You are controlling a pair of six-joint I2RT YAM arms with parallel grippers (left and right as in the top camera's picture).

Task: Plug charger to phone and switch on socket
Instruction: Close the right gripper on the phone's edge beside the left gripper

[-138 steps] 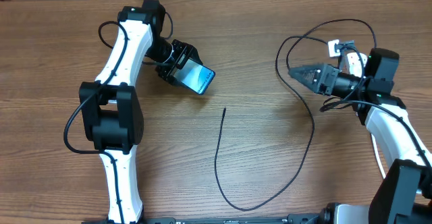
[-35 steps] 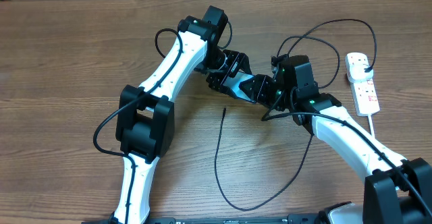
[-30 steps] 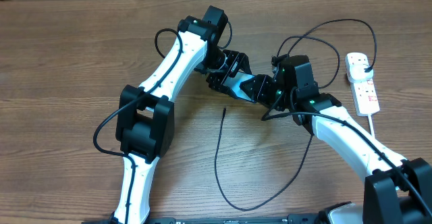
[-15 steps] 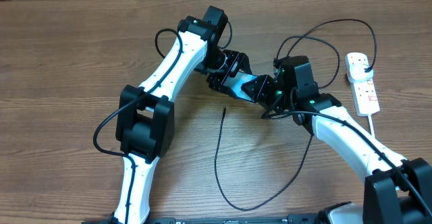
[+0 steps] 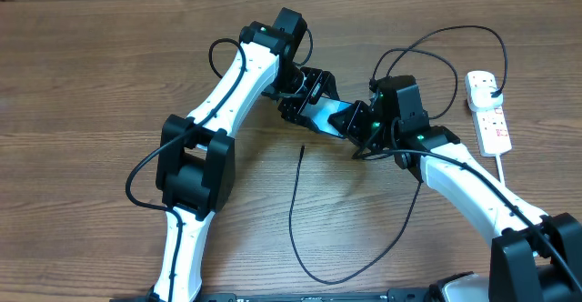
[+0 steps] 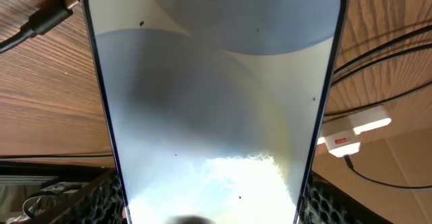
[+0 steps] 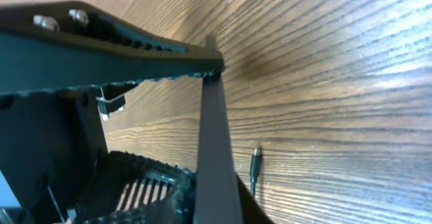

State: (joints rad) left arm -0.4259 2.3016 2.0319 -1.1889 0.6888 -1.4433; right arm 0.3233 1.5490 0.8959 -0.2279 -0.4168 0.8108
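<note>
The left gripper point(image 5: 316, 104) clamps the phone point(image 5: 338, 116) across its width, its long axis pointing into the right gripper point(image 5: 360, 127), whose jaws flank its free end; I cannot tell whether they pinch it.

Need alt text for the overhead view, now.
A phone is gripped at both ends, centre frame: left end effector on one, right end effector on the other. The charger cable's loose tip lies on the table nearby; a white power strip sits far right.

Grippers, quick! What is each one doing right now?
Left gripper: closed on the phone.
Right gripper: looks closed on the phone's other end.
</note>
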